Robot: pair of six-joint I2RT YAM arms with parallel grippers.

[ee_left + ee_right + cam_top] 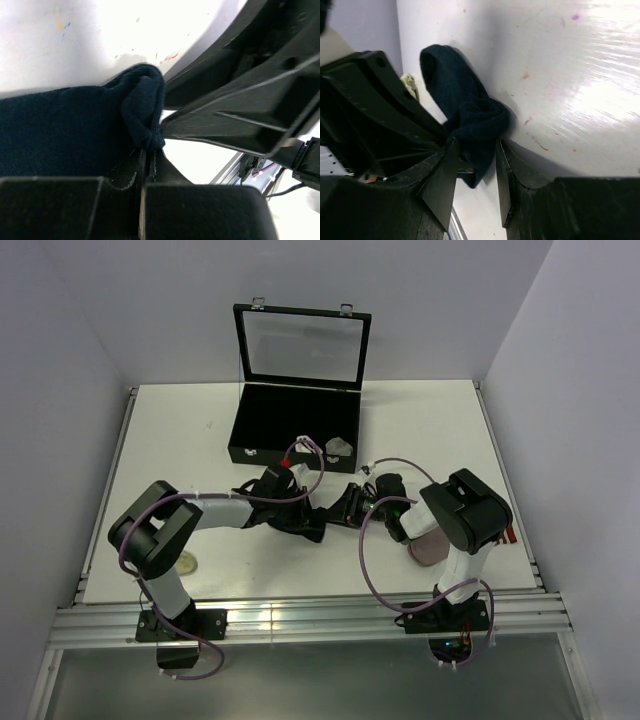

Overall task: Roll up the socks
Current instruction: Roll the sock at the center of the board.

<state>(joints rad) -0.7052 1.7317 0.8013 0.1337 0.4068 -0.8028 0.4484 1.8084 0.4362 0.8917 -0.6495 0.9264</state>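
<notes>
A plain navy sock (65, 130) lies on the white table, its end folded over into a small bunch (475, 122). My left gripper (148, 152) is shut on the edge of that bunch, the fabric pinched at its tips. My right gripper (475, 150) stands open around the same bunch, one finger (442, 170) on each side with a gap to the cloth. In the top view the left gripper (320, 525) and right gripper (342, 508) meet tip to tip at the table's middle, and they hide the sock there.
An open black case (250, 430) with a raised glass lid stands at the back, a pale sock (340, 447) inside it. A brownish-pink, rounded object lies under the right arm. A small round object (187, 562) sits near the left arm's base.
</notes>
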